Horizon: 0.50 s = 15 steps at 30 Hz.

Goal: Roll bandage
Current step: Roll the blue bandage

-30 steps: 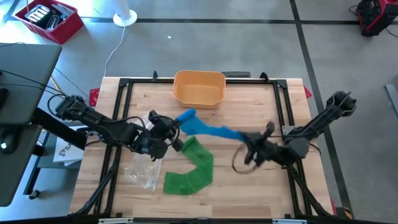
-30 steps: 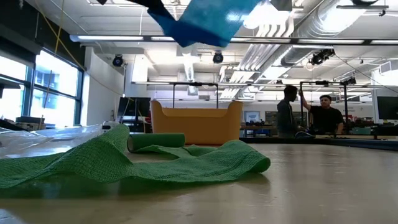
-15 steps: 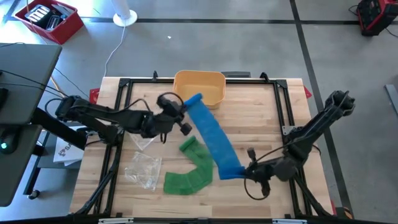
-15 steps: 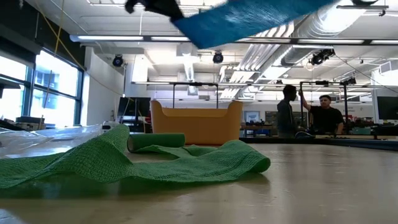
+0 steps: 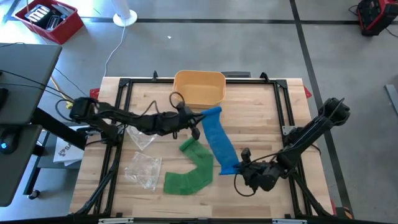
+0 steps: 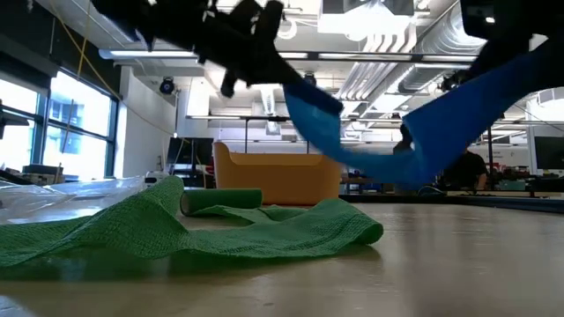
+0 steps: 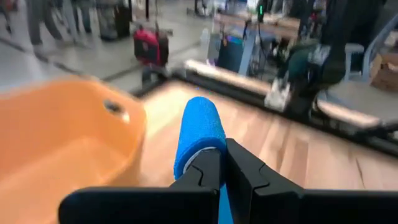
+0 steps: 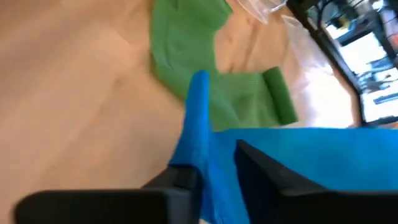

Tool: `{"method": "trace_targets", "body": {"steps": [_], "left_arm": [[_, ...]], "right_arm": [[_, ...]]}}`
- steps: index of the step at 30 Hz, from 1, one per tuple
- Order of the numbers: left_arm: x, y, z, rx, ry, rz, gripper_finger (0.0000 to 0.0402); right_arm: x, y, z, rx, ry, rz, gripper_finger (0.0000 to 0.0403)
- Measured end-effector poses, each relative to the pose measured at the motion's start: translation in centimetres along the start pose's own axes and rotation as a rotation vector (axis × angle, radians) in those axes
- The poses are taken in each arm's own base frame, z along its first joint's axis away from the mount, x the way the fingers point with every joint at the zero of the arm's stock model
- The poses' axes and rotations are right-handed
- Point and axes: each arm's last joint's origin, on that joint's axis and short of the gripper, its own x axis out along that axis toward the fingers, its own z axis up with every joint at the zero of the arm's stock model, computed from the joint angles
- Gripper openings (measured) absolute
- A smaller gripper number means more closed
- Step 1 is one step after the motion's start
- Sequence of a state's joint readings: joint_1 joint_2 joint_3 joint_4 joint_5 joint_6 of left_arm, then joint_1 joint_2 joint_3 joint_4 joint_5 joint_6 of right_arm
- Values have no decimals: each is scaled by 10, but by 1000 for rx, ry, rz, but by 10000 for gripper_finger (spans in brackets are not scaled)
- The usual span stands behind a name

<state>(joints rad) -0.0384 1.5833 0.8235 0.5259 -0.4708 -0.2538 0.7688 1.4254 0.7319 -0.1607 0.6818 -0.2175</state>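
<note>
The blue bandage (image 5: 219,140) hangs stretched above the wooden table (image 5: 261,118), running from just in front of the orange bin (image 5: 199,88) down toward the table's near right side. The left gripper (image 5: 198,122) has its fingers (image 7: 205,171) pressed together on the bandage's rolled end, next to the bin. The right gripper (image 5: 239,167) is opening around the bandage's other end, and the strip passes between its two fingers (image 8: 186,171). A green bandage (image 5: 191,168), partly unrolled, lies curved on the table left of the blue strip, with its rolled end (image 6: 222,200) toward the bin. A crumpled clear plastic bag (image 5: 143,169) lies to the left of it.
</note>
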Motion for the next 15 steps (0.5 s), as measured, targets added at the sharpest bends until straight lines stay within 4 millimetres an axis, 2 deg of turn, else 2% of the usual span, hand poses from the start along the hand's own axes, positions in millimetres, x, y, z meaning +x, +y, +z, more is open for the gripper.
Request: {"method": "trace_targets", "body": {"steps": [4, 7, 11, 15], "left_arm": [[13, 0, -20, -6, 42, -1, 0], [21, 2, -29, -15, 46, 7, 0], [28, 9, -35, -28, 59, 33, 0], [33, 17, -37, -31, 63, 58, 0]], "right_arm": [[-3, -5, 6, -127, -25, -103, 156], [-7, -3, 14, -247, -70, -153, 185], [-13, -2, 26, -322, -153, -203, 194], [-23, -5, 36, -394, -150, -377, 191]]}}
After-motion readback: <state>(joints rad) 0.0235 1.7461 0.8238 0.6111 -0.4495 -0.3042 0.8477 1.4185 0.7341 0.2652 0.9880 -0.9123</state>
